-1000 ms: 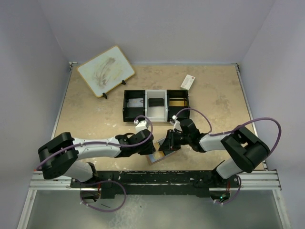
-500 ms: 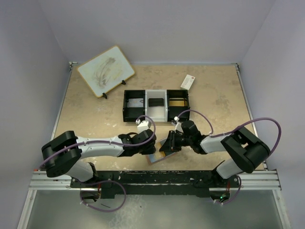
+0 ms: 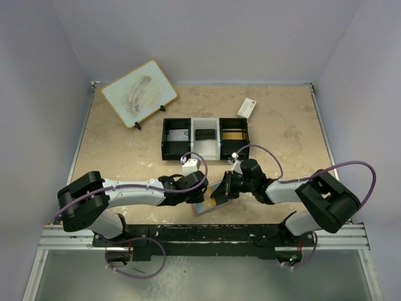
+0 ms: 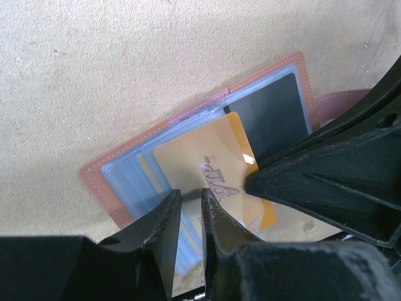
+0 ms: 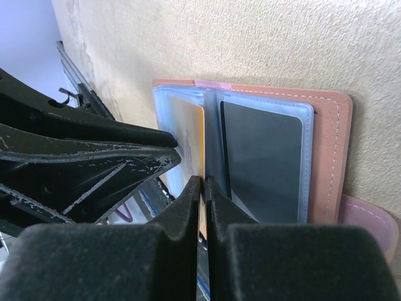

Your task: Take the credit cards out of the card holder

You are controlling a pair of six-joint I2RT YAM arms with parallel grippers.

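Your left arm point(image 3: 131, 188) lay stretched low across to the right. Your left hand point(image 3: 202, 201) pointed at the other, its fingers point(image 4: 164, 221) a narrow gap apart. Your right arm point(image 3: 285, 186) lay stretched low the opposite way, elbow folded back. Your right hand point(image 3: 217, 192) tilted down, its fingers point(image 5: 182, 216) pressed almost together with only a slit between. The two hands met nearly tip to tip.

Desk point(image 3: 119, 157): beige, mottled, walled on three sides. Directly on it:
- card holder point(image 4: 128, 179), near edge, centre, lying open and flat with its clear pockets up;
- black-and-white three-compartment tray point(image 3: 172, 153), mid-desk;
- white packet with red end point(image 3: 247, 108), just behind the tray's right end;
- white board point(image 3: 138, 93) on small black feet, far left corner, tilted.
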